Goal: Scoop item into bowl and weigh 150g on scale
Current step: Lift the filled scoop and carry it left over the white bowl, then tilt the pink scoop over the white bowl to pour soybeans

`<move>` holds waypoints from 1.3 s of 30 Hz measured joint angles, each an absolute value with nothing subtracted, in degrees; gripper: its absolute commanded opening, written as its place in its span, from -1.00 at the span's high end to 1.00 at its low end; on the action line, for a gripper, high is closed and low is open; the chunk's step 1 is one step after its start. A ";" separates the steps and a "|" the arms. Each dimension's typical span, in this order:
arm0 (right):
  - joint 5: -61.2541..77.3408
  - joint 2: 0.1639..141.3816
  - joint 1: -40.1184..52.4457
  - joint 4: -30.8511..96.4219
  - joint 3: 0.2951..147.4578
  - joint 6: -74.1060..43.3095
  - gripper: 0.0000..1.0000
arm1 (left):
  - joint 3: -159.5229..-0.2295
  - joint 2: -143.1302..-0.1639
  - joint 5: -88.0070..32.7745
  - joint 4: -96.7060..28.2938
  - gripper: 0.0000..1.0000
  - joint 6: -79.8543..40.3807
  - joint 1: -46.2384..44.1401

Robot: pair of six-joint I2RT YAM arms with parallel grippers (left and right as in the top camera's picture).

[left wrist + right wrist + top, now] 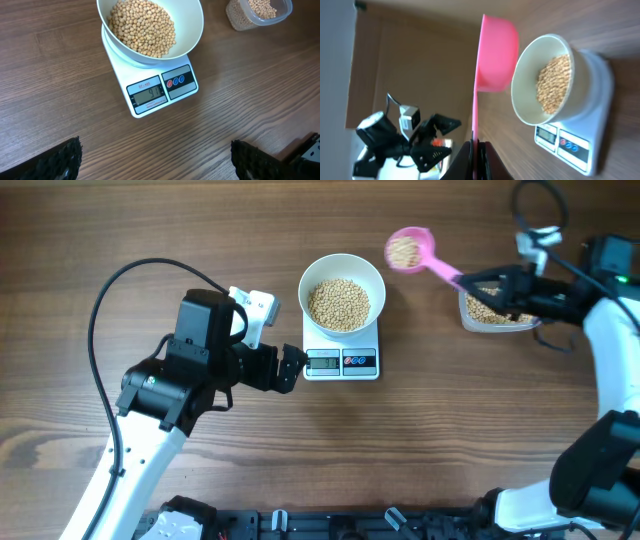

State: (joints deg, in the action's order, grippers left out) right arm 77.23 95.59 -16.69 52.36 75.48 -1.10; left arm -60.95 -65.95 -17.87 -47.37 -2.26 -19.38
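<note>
Overhead: the right gripper (478, 283) is pressed together on the handle of the pink scoop (408, 250). The loaded cup juts out ahead of the gripper, apart from the bowl (303, 290) and over bare table. The tub (500, 325) sits right under the gripper. The bowl stands on the scale (341, 362) with a bed of beans (338, 302) in it. The long, thin handle is the risk: if it twists in the pinch, or the arm swings sharply, beans would roll off onto the wood before they reach the bowl. The left gripper (297, 368) is well above the table, so a small drift would not nudge the scale or upset the reading.

Left wrist: the fingers (62, 160) are spread wide and hold nothing. Scale and bowl lie ahead of them, with the tub further ahead to the right. The display seems to show a two-digit figure, which I judge short of the target. Dumping a whole scoop could overshoot it, so a slow tip looks safer.

Right wrist: the handle runs straight out from between the closed fingers (462, 162). The cup is ahead, beside the bowl's rim but not yet above it. If the scoop tilts here, beans would fall outside the bowl. If the cup knocks the rim, it could shift the bowl on the scale.
</note>
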 measured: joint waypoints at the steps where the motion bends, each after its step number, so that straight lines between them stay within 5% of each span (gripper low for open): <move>1: 75.70 95.59 -15.07 50.87 75.46 -2.50 0.91 | -60.95 -65.95 -17.85 -47.35 -1.00 -2.26 -19.38; 19: 55.13 95.59 1.10 29.21 75.42 -7.40 0.91 | -60.95 -65.95 -17.85 -47.35 -1.00 -2.26 -19.38; 39: 24.95 95.57 14.76 32.34 75.40 9.39 0.91 | -60.95 -65.95 -17.87 -47.37 -1.00 -2.26 -19.38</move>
